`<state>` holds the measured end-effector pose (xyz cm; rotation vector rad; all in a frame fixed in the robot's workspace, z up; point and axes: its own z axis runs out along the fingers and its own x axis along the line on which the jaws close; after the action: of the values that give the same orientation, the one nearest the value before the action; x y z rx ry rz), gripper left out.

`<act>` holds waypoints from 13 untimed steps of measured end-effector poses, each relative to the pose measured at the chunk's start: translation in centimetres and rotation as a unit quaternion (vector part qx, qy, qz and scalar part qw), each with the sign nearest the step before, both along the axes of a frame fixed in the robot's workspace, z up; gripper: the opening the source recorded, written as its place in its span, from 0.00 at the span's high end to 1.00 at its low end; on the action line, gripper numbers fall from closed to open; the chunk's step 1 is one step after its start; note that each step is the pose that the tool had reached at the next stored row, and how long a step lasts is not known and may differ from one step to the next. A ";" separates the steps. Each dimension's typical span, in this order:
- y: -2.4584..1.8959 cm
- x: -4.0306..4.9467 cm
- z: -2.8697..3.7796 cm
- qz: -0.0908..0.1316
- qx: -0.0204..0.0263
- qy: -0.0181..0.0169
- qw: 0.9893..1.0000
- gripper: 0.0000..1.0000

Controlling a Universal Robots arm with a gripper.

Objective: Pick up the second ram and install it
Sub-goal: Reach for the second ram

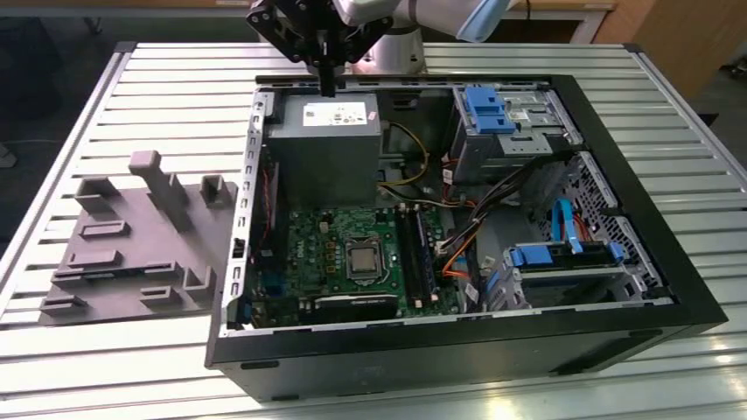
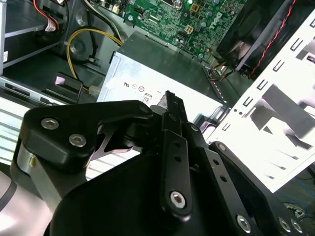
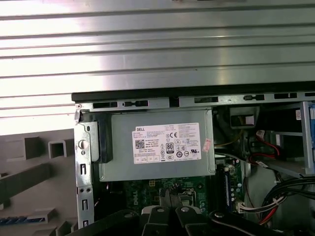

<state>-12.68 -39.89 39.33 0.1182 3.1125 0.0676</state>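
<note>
My gripper [image 1: 328, 87] hangs over the back edge of the open computer case [image 1: 653, 262], above the grey power supply [image 1: 321, 144]. Its two fingers are pressed together, and I see nothing between them in either wrist view, at the gripper [image 2: 171, 96] or the gripper [image 3: 170, 192]. The green board [image 1: 350, 254] lies lower in the case, with long black slots [image 1: 408, 254] beside the processor socket. I cannot pick out the second ram; it may be hidden among the slots.
A grey plastic block [image 1: 129, 254] with upright posts lies on the slatted table [image 1: 164, 79], at the exterior view's left of the case. Inside the case are blue drive brackets [image 1: 491, 109], orange and yellow cables [image 1: 461, 236] and a drive cage [image 1: 566, 262].
</note>
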 end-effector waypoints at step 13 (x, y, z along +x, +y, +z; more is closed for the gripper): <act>0.00 -0.38 0.00 0.000 0.000 0.000 1.000 0.89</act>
<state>-13.06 -39.89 39.33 0.1180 3.1125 0.0676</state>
